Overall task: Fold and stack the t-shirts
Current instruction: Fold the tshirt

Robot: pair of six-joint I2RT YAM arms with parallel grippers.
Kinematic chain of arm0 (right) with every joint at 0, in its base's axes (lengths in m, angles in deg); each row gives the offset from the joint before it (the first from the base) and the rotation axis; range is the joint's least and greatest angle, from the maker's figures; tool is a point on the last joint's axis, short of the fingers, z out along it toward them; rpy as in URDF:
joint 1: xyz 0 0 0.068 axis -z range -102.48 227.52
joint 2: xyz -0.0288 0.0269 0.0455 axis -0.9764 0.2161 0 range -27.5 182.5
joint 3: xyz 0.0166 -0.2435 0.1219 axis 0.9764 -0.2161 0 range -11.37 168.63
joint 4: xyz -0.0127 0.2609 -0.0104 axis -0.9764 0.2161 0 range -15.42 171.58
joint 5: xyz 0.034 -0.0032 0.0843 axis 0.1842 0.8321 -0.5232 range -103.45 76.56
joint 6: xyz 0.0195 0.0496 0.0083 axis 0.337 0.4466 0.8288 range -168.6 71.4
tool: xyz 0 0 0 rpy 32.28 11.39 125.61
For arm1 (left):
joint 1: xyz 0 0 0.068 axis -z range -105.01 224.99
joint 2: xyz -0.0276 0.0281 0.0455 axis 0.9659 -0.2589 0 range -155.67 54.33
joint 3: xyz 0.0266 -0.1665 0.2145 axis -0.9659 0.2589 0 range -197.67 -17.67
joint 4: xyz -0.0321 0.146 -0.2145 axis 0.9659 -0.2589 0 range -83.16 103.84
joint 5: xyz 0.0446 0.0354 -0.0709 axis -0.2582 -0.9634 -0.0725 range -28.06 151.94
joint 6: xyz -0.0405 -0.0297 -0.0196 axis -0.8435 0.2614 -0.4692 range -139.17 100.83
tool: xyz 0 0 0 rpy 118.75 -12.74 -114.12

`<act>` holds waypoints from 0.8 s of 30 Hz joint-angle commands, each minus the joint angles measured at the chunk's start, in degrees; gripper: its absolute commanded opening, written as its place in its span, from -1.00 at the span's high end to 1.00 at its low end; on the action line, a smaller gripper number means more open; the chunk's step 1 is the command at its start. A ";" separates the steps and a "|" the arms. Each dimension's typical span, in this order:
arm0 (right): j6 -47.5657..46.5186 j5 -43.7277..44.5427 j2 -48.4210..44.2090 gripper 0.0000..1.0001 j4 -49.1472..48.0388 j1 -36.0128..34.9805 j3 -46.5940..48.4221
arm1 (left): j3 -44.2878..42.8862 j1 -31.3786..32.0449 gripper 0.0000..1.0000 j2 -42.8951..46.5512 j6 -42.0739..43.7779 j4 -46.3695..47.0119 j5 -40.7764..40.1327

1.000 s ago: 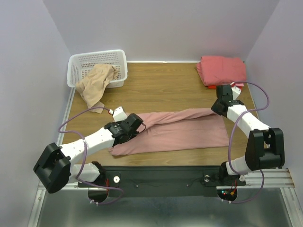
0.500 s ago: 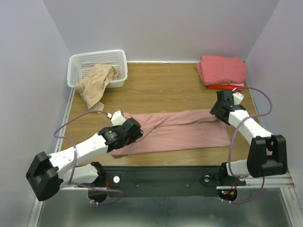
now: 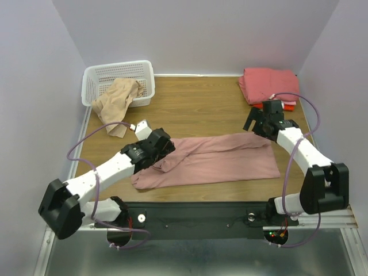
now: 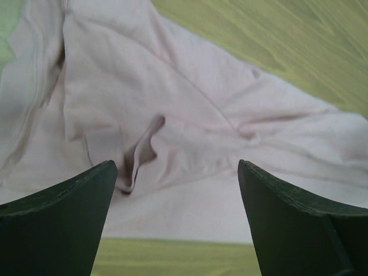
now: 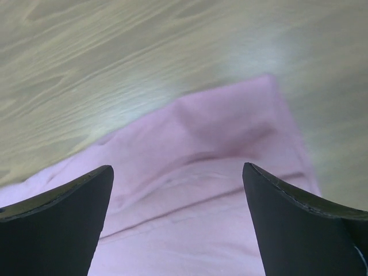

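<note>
**Both pincers spread over the pink shirt**

I see the dusty-pink shirt (image 3: 218,161) lying as a long strip near the near edge of the desk (image 3: 195,109). It runs left to right, with one long side folded over on top.

My left pincer (image 4: 175,164) hangs over the shirt's left end, jaws wide apart and nothing between them. A small puckered fold of cloth sits just below it.

My right pincer (image 5: 177,167) is at the shirt's far right corner, jaws likewise spread wide and holding nothing. Under it I see that corner of the cloth and bare wood.

In the far right corner of the desk a folded salmon-pink shirt (image 3: 269,85) lies on an orange-red shirt (image 3: 270,106), whose edge peeks out at the near side.

In the far left corner stands a white basket (image 3: 103,77). A beige shirt (image 3: 118,103) spills over its near rim onto the desk.
</note>
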 commanded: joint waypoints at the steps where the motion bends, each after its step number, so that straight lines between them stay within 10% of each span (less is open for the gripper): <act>1: -5.89 -8.68 6.79 -1.00 -4.62 -4.67 4.24 | -3.84 -4.38 -0.97 -6.85 4.71 5.36 1.78; 14: 2.63 3.00 17.26 -1.00 -5.41 -6.27 0.65 | 3.27 -15.10 -0.97 -21.45 10.16 19.60 12.77; 24: 5.89 9.68 9.19 -1.00 -1.54 11.13 -4.63 | 5.74 -19.33 -0.97 -23.48 12.62 21.80 14.80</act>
